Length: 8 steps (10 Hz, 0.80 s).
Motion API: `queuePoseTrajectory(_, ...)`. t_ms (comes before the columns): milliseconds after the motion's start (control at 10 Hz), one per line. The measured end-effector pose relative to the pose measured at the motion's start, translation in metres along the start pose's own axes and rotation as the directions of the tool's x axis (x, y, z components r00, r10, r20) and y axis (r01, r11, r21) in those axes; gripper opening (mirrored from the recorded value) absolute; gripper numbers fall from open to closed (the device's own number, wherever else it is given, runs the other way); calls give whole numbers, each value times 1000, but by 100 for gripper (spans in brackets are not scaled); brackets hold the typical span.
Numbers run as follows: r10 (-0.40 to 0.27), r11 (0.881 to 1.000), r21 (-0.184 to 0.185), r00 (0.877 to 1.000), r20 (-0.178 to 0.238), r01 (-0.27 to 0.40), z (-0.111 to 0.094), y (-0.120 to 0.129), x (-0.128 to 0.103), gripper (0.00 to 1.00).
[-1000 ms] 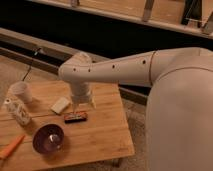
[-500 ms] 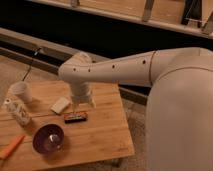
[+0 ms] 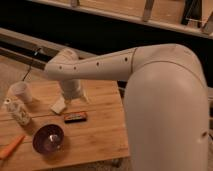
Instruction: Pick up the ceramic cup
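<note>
The ceramic cup [image 3: 20, 92] is small, plain and white. It stands upright at the far left of the wooden table [image 3: 102, 130]. My white arm reaches in from the right and bends down over the middle of the table. My gripper [image 3: 73, 98] hangs at its end, well above the tabletop, well to the right of the cup and apart from it. A pale flat object [image 3: 58, 105] lies just left of the gripper.
A speckled white bottle-shaped container [image 3: 17, 111] stands in front of the cup. A dark purple bowl [image 3: 48, 138] sits near the front edge. A dark bar [image 3: 75, 117] lies in front of the gripper. An orange object [image 3: 11, 147] lies at the front left corner.
My arm and gripper have shifted slightly left, towards the cup. The objects on the table have not moved.
</note>
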Motion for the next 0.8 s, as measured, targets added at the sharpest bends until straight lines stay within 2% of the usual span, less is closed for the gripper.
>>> queuePoseTrajectory(300,-129,992,4,990,56,129,-10,50,-44,65)
queuePoseTrajectory(500,-217,976,1,971,101,218,-15,88,-77,65)
queuePoseTrajectory(600,-237,971,1,965,113,238,-16,97,-84,65)
queuePoseTrajectory(700,-280,959,4,949,146,282,-19,117,-104,65)
queuePoseTrajectory(800,-300,953,8,940,163,303,-21,126,-114,65)
